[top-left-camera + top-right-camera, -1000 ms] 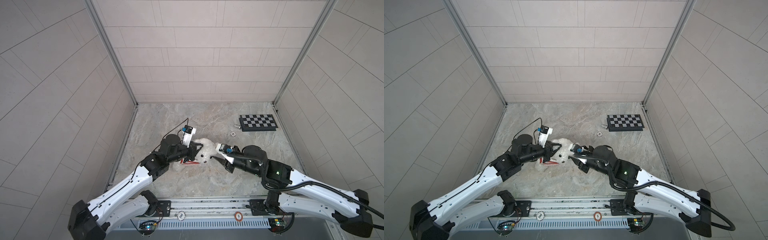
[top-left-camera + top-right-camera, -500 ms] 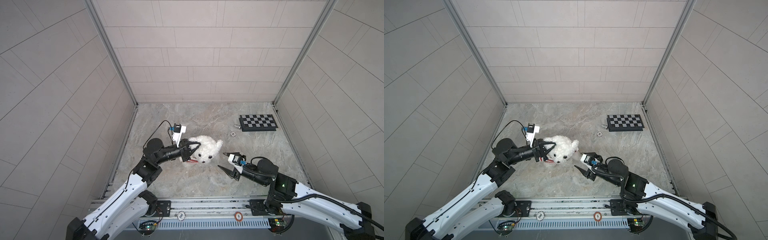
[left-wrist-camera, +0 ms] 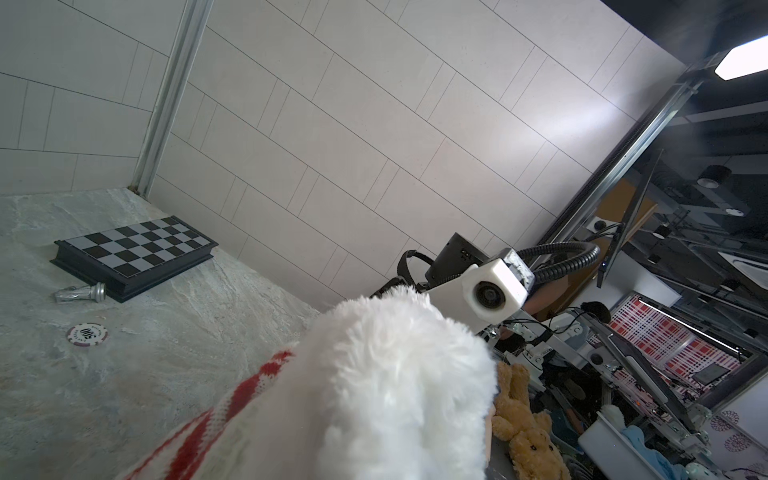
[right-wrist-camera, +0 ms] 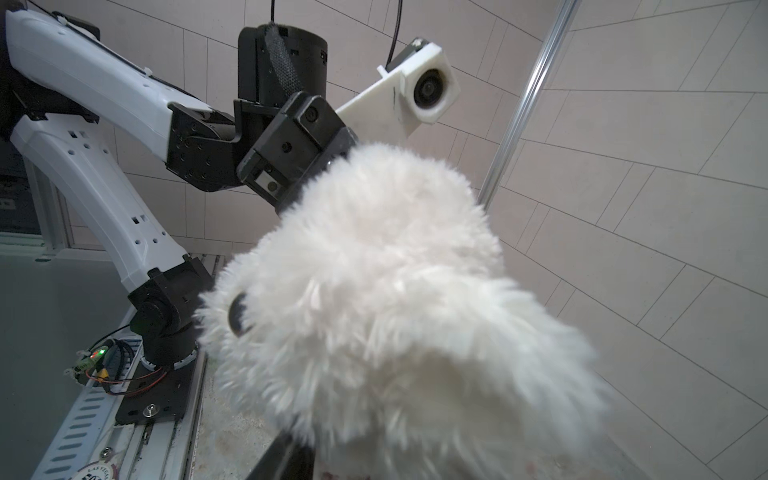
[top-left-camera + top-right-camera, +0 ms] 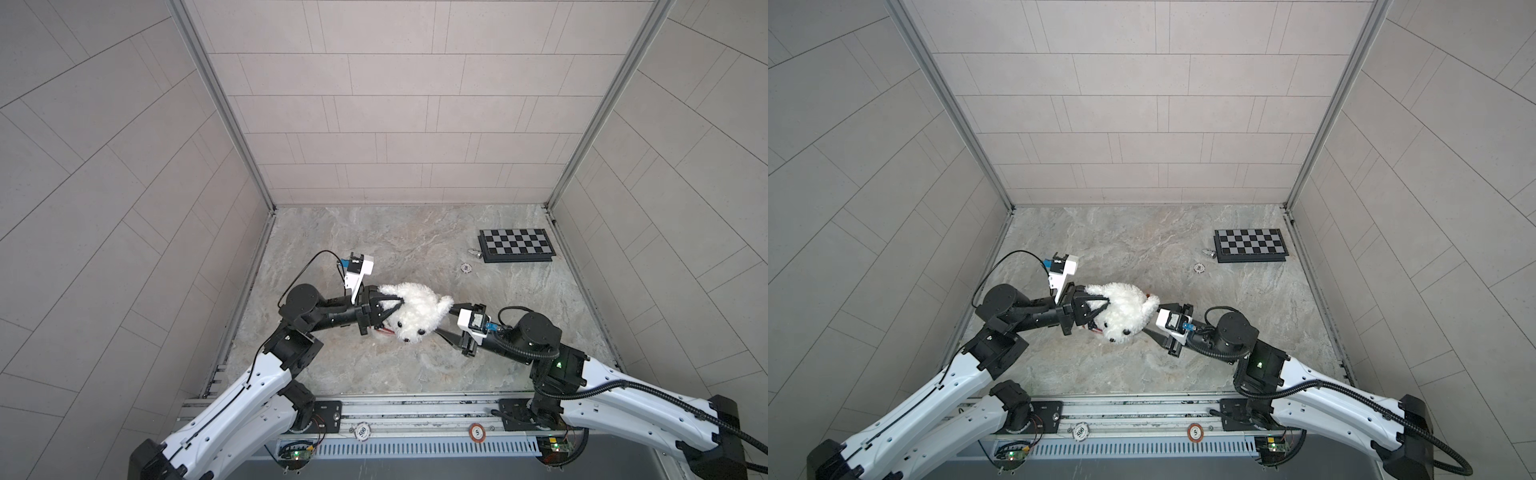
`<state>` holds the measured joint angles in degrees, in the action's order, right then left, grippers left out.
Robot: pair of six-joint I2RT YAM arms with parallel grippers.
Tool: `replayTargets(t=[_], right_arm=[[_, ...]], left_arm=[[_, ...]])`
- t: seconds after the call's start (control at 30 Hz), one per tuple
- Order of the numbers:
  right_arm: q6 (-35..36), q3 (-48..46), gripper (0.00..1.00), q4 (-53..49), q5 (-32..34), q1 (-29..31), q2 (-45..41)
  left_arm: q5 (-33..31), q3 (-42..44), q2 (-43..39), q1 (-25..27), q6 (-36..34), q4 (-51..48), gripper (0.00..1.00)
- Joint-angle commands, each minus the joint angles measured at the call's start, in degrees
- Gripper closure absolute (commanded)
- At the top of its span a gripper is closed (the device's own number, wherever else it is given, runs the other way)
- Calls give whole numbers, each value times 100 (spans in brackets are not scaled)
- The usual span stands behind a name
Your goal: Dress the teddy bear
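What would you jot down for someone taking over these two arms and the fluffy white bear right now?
The left gripper has its fingers shut on the left ear side of the fluffy white plush teddy bear's head.
The right gripper has its fingers open, straddling the right ear side of the bear's head.
The red-and-white striped knit sweater is bunched beneath the left gripper; only a sliver shows in both top views.
Done: bear gripped. Left: work the sweater over the bare fur; how far on it is cannot be told.
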<state>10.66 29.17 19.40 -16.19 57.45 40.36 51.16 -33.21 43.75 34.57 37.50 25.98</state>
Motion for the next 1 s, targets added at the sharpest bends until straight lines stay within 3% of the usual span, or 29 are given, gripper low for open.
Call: replayTargets(t=[0.0,0.1,0.23,0.27,0.37,0.4,0.47,0.67,0.77,0.97], right_arm=[[114,168,62,484,-234,37,122],[202,229,83,408,-222,81,174],[184,218,100,280,-75,91,28],[193,237,100,174,0,91,-14],[219,319,100,-288,534,91,-99],[319,414,100,-615,772,91,-83],[463,589,100,-1214,1217,91,-6],[677,1008,100,-2304,2205,91,280],[641,1102,100,-2335,2266,91,503],[527,1160,100,-2169,2103,91,840]], left_arm=[[14,-175,9,127,-294,-65,100],[-148,-184,88,129,-379,-255,100],[-706,-445,325,113,-783,-1225,100],[-890,-535,410,85,-888,-1515,94],[-1316,-747,568,-74,-1076,-2172,46],[-1539,-843,582,-126,-1192,-2484,34],[-1922,-1074,572,-168,-1473,-3069,26],[-2672,-1912,631,95,-2095,-4430,20],[-3022,-2293,829,629,-2334,-4767,22],[-3103,-2363,1257,1031,-2227,-4665,27]])
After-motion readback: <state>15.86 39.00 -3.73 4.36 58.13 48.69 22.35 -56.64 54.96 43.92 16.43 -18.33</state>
